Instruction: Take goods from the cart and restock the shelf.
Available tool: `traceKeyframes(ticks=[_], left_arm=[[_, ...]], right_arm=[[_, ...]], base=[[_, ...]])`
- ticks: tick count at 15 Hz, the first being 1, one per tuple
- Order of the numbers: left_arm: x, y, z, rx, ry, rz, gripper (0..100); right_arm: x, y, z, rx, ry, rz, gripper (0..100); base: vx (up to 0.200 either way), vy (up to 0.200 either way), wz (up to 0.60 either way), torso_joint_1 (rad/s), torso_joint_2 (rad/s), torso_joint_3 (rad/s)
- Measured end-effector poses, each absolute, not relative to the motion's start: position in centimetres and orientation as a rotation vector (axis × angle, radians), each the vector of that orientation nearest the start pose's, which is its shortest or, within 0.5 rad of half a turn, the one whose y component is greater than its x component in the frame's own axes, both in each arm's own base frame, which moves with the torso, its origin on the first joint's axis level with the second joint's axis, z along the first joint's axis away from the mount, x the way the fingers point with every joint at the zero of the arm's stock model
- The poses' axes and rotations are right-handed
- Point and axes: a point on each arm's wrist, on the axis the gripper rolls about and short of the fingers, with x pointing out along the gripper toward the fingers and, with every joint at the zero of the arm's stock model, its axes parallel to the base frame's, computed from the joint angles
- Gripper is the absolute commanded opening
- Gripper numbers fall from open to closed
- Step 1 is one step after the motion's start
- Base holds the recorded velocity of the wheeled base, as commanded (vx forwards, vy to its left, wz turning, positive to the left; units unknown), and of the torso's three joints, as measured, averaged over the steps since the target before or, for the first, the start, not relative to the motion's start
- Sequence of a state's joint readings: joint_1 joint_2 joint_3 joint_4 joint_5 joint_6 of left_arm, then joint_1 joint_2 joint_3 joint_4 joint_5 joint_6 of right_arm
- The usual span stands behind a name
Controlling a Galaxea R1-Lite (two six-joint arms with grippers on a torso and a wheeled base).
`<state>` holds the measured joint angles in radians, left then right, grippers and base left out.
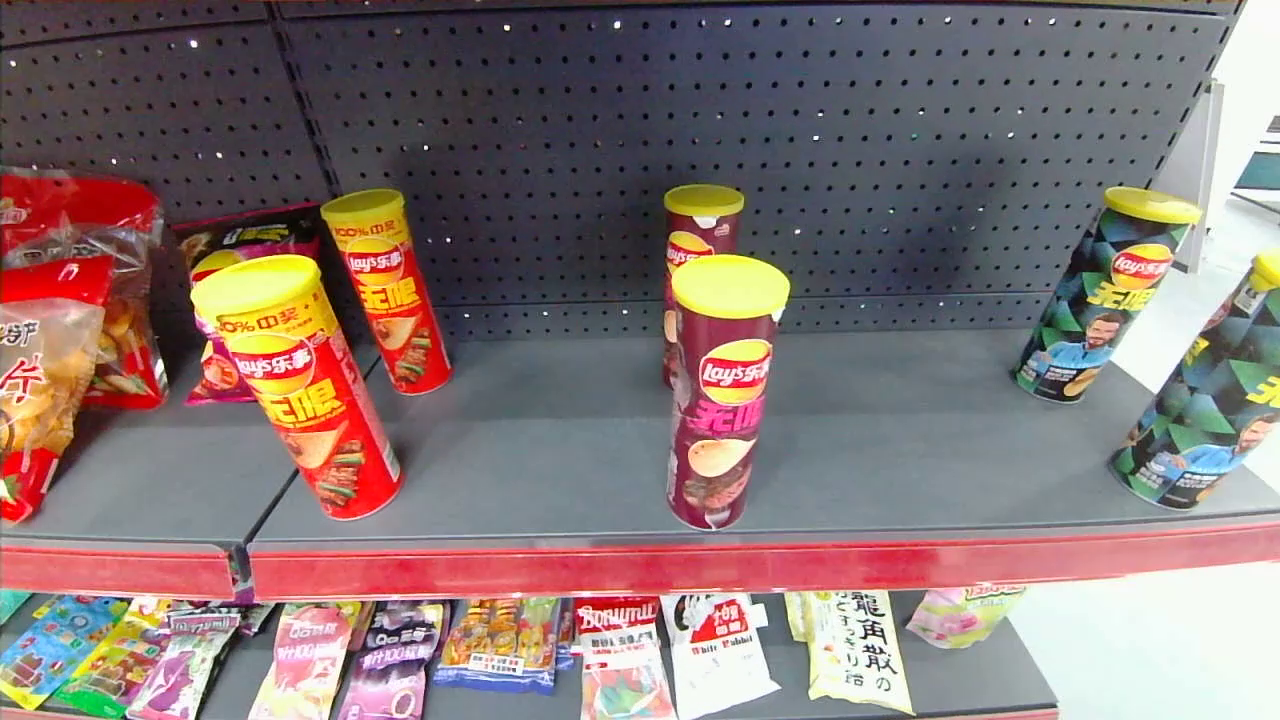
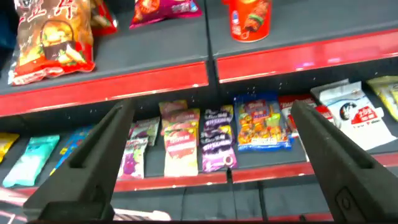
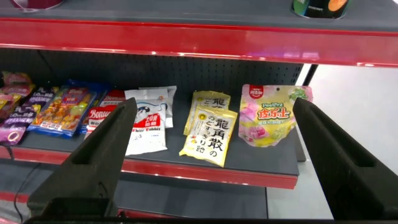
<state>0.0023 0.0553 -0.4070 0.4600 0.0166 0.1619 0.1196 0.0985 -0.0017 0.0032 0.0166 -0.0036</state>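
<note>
left gripper spread, empty | right gripper spread, empty | risk: maroon can and red can stand tall at the shelf near edge; a placing arm could topple them

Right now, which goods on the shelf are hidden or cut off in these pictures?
- Head view: the rear maroon can is partly hidden by the front maroon can.
- Head view: the far-right dark can is cut by the right edge.
- Left wrist view: the red can is cut by the top edge.
- Right wrist view: the right gripper hides part of the red packet.
</note>
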Motion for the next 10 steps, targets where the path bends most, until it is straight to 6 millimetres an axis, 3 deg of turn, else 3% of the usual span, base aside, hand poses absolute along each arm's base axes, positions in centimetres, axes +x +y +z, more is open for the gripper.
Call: traceKeyframes(ticks=[5, 8, 10], left_arm=[[-4.6, 0.0, 11.5, 0.100, 0.021, 0.012, 100], [-3.1, -0.4, 9.9, 0.040, -0.072, -0.150, 100], [-2.9, -0.3, 9.9, 0.020, -0.122, -0.142, 100]], right_arm=[[-1.5, -0.1, 7.8, -0.008, 0.100, 0.136, 100], [-1.5, -0.1, 7.8, -0.008, 0.099, 0.136, 100], [-1.5, -0.1, 7.8, -0.007, 0.100, 0.136, 100]], base=[[0.000, 0.000, 0.00, 0.000, 0.00, 0.000], [0.000, 0.000, 0.00, 0.000, 0.00, 0.000], [0.000, 0.000, 0.00, 0.000, 0.00, 0.000]])
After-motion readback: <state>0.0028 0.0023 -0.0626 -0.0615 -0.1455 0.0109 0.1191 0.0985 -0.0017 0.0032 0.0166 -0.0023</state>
